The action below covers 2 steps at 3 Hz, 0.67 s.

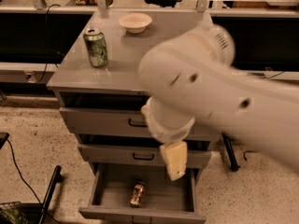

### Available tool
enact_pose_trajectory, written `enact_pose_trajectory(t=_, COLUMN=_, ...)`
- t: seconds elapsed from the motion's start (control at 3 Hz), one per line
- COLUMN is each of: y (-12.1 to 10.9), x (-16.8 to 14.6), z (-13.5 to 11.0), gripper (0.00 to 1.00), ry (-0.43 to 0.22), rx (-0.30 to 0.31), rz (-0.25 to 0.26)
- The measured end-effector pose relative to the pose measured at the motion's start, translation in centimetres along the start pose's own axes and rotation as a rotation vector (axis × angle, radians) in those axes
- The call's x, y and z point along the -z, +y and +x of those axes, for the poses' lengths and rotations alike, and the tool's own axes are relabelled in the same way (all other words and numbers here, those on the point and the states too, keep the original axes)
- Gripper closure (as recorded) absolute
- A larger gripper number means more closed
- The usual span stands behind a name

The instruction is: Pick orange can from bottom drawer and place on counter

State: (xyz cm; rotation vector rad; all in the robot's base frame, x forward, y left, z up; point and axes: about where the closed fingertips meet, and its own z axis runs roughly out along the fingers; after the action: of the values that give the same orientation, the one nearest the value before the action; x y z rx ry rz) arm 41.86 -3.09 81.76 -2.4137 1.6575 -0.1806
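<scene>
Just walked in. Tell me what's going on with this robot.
The robot's arm reaches down across the front of the drawers, going after the orange can. The can lies on its side in the open bottom drawer, untouched. The hand hangs above that drawer's right side, in front of the middle drawer, apart from the can. On the counter stand a green can and a white bowl.

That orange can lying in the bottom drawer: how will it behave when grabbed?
The orange can lies on its side in the bottom drawer, so a nudge would probably roll it. It looks small, so likely light and easily dented. The gripper hangs above the drawer's right side.
</scene>
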Motion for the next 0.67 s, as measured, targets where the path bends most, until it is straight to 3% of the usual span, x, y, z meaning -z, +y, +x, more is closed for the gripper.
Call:
enact_pose_trajectory(t=0.33, y=1.14, x=-3.48, z=-2.27, gripper=0.0, ry=0.003, rx=0.083, rz=0.012)
enact_pose_trajectory(t=0.67, y=0.74, x=-3.57, z=-2.38, gripper=0.0, ry=0.016, rx=0.094, rz=0.009)
